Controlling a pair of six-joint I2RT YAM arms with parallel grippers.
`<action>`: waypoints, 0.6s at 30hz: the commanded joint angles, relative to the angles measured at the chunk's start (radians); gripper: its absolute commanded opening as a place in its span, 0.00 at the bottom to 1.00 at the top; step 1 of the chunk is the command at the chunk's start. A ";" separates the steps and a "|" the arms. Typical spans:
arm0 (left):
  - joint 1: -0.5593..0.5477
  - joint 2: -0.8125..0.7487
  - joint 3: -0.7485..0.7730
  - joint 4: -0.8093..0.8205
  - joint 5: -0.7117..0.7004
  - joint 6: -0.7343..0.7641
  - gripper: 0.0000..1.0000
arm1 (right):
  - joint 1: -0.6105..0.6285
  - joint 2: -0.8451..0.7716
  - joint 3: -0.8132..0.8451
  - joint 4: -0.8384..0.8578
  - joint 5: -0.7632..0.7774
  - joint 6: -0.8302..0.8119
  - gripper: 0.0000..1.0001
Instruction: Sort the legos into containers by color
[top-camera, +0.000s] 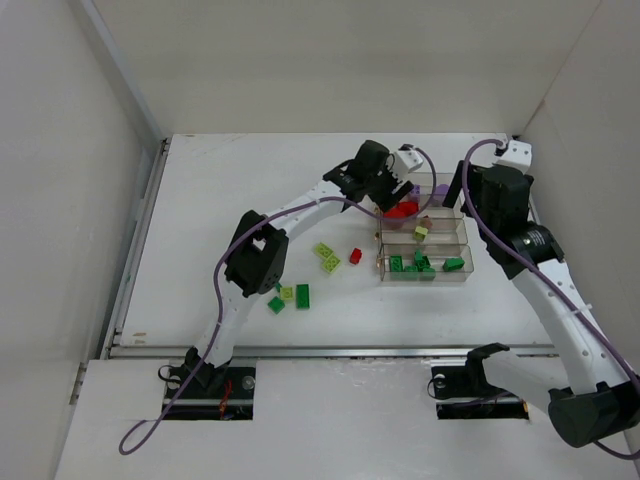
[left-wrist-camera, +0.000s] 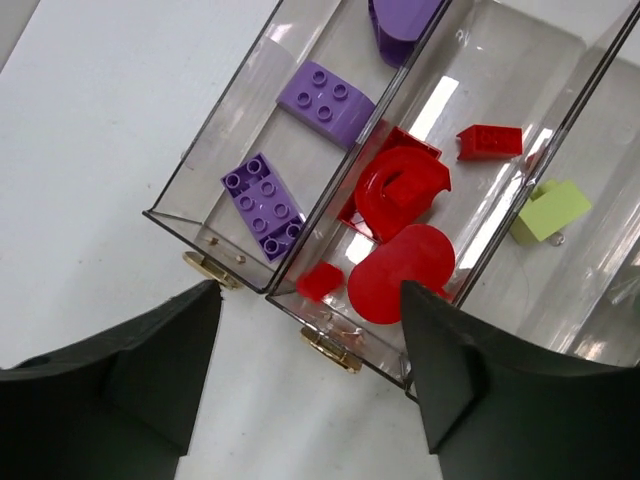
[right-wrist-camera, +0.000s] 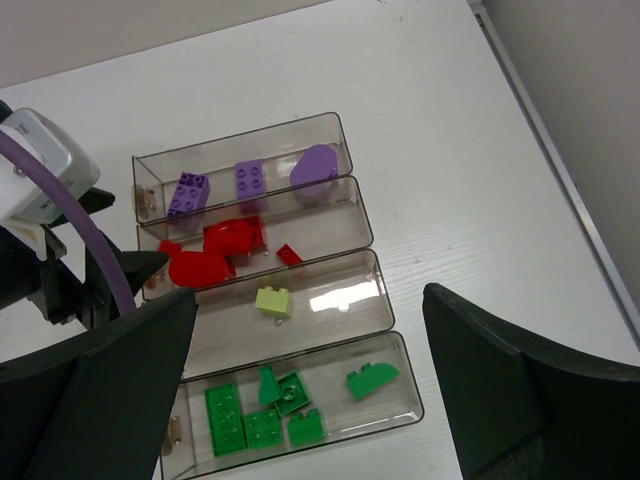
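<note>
Near side of surface (top-camera: 200, 200), loose: three dark green bricks (top-camera: 302, 295), three yellow-green bricks (top-camera: 327, 257), one red brick (top-camera: 355, 256).

Beyond: four joined clear bins (right-wrist-camera: 385, 290).
- Nearest: about six green pieces (right-wrist-camera: 225, 418).
- Next: one yellow-green piece (right-wrist-camera: 272, 300).
- Next: red pieces (right-wrist-camera: 228, 238), count unclear.
- Farthest: three purple pieces (right-wrist-camera: 250, 178).

Left tool (left-wrist-camera: 308, 295): fingers apart, empty, over red bin's end. Right tool (right-wrist-camera: 310, 295): fingers apart, empty, above bins.

The left arm (top-camera: 368, 170) hides much of the purple bin (top-camera: 450, 181) from above, and the left wrist view's top edge crops a purple brick (left-wrist-camera: 404, 24).
</note>
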 joint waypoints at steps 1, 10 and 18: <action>0.002 -0.027 0.001 0.033 0.014 0.027 0.70 | -0.005 0.009 0.052 0.004 -0.033 -0.013 1.00; 0.011 -0.189 -0.042 -0.088 -0.143 -0.013 0.84 | 0.029 0.000 0.083 -0.023 -0.075 -0.003 1.00; 0.328 -0.540 -0.422 -0.171 -0.212 -0.174 0.78 | 0.325 0.158 0.115 0.006 -0.044 0.039 1.00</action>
